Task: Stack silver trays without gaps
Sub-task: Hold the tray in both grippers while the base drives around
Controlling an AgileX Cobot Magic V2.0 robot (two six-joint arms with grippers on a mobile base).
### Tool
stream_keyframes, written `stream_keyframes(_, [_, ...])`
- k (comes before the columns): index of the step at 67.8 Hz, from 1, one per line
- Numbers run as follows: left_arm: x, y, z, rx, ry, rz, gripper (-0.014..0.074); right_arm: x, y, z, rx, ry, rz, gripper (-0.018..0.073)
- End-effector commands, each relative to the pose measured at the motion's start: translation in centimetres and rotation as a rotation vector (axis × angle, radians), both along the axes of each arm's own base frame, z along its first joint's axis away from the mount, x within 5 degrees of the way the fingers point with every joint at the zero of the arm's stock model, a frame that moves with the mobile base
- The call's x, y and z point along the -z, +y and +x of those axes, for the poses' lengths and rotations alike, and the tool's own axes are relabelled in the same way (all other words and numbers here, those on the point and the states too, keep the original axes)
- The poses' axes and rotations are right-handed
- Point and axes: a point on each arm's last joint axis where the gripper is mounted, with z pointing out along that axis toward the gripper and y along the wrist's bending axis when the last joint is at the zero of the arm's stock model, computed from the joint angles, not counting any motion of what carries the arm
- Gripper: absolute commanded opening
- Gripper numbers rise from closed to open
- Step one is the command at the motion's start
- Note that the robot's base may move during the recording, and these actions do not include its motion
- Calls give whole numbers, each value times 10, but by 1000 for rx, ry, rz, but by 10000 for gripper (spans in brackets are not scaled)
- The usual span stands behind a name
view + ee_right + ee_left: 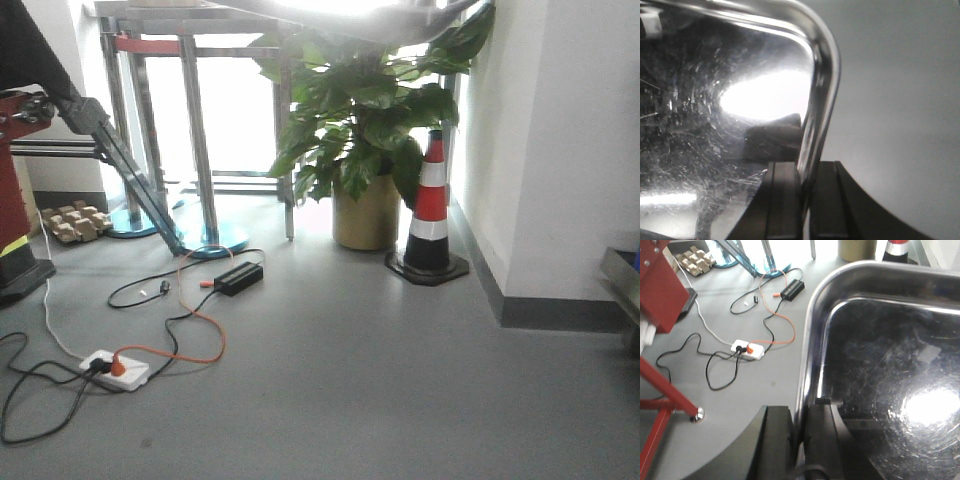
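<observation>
Steel rim clamped by both tools; silver tray seen in the wrist views and at the top edge of the front view.
Left tool (800, 440), at 6 o'clock, is closed on the rim of the silver tray (880, 365), one finger inside and one outside. Grey floor (765, 395) and a power strip (747, 349) show past the rim at 9 o'clock. Right tool (805, 200) pinches the rim likewise. Front view gives most of the plant (365, 110) and the whole traffic cone (430, 205).

A potted plant (362, 140) is seen on the grey floor (380, 380). A red-and-white traffic cone (430, 215) is stood just right of it and a steel frame (195, 130) left of it. Further left and nearer the camera, a black adapter (238, 277), an orange cable (207, 340) and a white power strip (115, 368) are laid.
</observation>
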Motion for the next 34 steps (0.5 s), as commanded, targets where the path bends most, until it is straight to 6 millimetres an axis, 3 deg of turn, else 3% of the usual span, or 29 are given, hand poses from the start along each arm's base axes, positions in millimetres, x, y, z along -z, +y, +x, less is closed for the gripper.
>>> stream_keyframes(1, [-3, -10, 2, 76, -38, -43, -16, -26, 25, 0, -197, -192, 273, -15])
stream_keyframes(34, [-5, -11, 3, 84, -67, -35, -16, -26, 26, 0, -198, -193, 274, -15])
